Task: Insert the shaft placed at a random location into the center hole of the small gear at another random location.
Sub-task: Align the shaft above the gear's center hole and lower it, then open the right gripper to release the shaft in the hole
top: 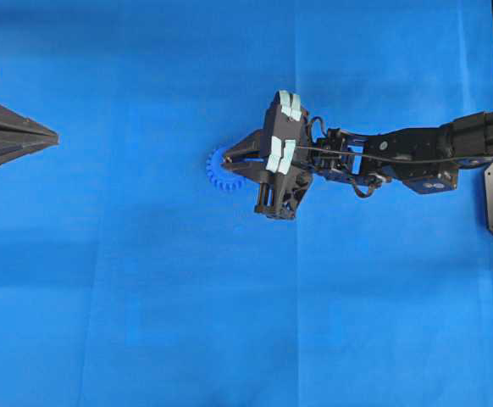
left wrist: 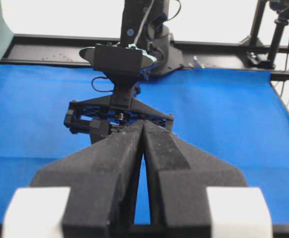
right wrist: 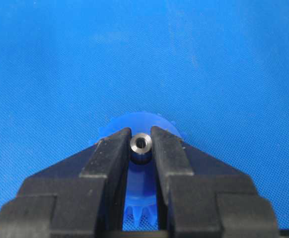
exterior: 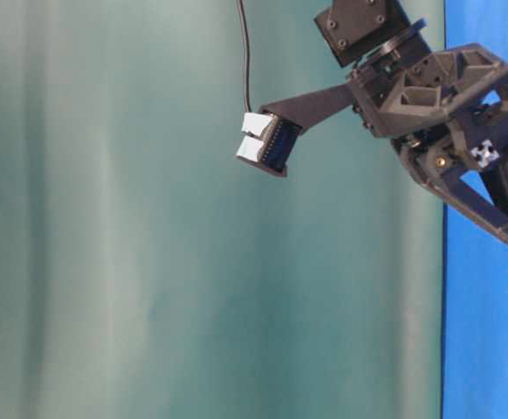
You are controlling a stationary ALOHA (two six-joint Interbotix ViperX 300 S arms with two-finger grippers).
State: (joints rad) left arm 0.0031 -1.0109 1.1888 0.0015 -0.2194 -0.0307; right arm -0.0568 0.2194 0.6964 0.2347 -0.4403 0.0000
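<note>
While the left claw [left wrist: 143, 148] rests pressed together, the right claw [right wrist: 141, 144], angled down, pinches the shaft [right wrist: 141, 143] above the small gear [right wrist: 134, 121]

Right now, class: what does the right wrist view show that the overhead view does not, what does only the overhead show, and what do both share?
Only the right wrist view shows the shaft, end-on, clamped between the right gripper's fingers over the gear.

Only the overhead view shows the left gripper, shut and parked at the left edge, and the right arm reaching in.

Both show the gear, partly covered by the right gripper, on the blue cloth.
</note>
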